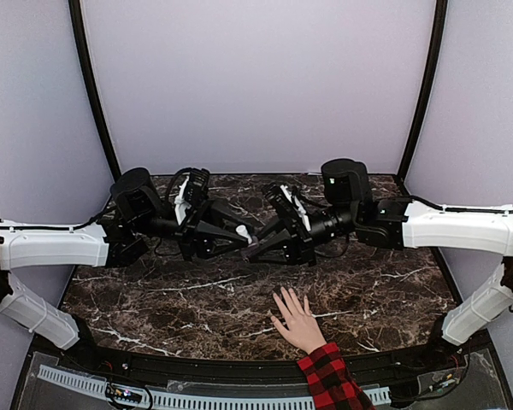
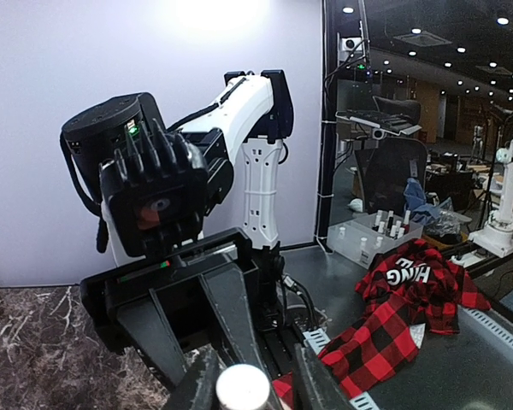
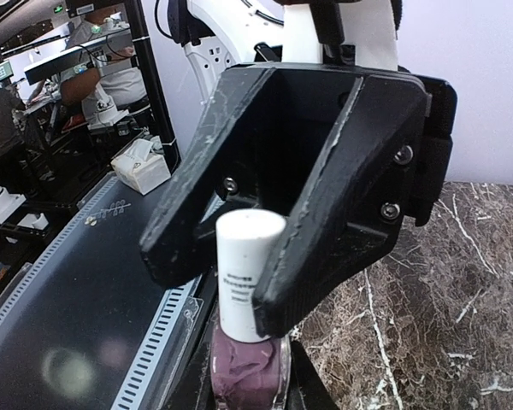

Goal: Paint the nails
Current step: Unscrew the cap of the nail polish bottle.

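Observation:
A light-skinned hand (image 1: pixel 295 318) in a red-and-black plaid sleeve (image 1: pixel 329 380) lies palm down, fingers spread, near the table's front edge. Its nails (image 1: pixel 284 293) are too small to make out. Behind and above the hand, both grippers meet over the table's middle. My right gripper (image 1: pixel 251 249) (image 3: pixel 250 380) is shut on the glass body of a purple polish bottle (image 3: pixel 248 371). The bottle's white cap (image 3: pixel 244 265) (image 2: pixel 243 389) (image 1: pixel 243 231) sits between the fingers (image 3: pixel 299 282) of my left gripper (image 1: pixel 239 232) (image 2: pixel 252 384), which is closing on it.
The dark marble table (image 1: pixel 154 290) is walled by pale panels and two black poles (image 1: pixel 92 94). Off the table, the left wrist view shows a clear tray of small bottles (image 2: pixel 376 235) and the plaid shirt (image 2: pixel 393 316). A tissue box (image 3: pixel 141 166) stands beyond the table's perforated edge rail.

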You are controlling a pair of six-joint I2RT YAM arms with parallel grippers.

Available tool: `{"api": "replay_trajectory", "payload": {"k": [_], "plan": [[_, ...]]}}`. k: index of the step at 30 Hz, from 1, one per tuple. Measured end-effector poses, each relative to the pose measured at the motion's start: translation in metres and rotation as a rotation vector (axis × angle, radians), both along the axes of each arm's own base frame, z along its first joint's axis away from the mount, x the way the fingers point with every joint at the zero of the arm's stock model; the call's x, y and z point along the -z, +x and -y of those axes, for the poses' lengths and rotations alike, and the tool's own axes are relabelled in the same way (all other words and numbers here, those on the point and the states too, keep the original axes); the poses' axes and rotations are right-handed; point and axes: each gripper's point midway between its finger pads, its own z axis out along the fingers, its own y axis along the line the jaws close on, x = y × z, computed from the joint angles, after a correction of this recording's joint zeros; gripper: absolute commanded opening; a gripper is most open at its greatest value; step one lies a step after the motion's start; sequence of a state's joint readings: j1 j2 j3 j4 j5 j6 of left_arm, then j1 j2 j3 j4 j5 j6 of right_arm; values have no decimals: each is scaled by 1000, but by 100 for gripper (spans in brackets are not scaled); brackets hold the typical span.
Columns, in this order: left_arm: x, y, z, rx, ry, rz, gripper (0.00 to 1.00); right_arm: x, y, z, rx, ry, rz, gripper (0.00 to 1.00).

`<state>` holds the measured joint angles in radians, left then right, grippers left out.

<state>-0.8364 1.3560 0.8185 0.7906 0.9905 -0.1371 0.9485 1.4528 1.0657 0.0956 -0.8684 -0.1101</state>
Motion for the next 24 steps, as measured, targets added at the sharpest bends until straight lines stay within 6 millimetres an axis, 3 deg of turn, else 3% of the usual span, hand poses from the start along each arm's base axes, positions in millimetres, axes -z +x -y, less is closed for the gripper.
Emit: {"api": "replay_trajectory", "payload": {"k": [6, 8, 14, 24], "plan": [[1, 1, 1, 3, 2, -13, 3, 2, -2, 1, -11, -7, -12, 1], [1, 1, 1, 7, 3, -19, 0, 2, -3, 1, -13, -11, -17, 1], [2, 4, 2, -13, 5, -32, 0, 3, 2, 0, 17, -17, -13, 1], [8, 42, 8, -223, 40, -88, 0, 8, 36, 6, 260, -46, 40, 2]]}}
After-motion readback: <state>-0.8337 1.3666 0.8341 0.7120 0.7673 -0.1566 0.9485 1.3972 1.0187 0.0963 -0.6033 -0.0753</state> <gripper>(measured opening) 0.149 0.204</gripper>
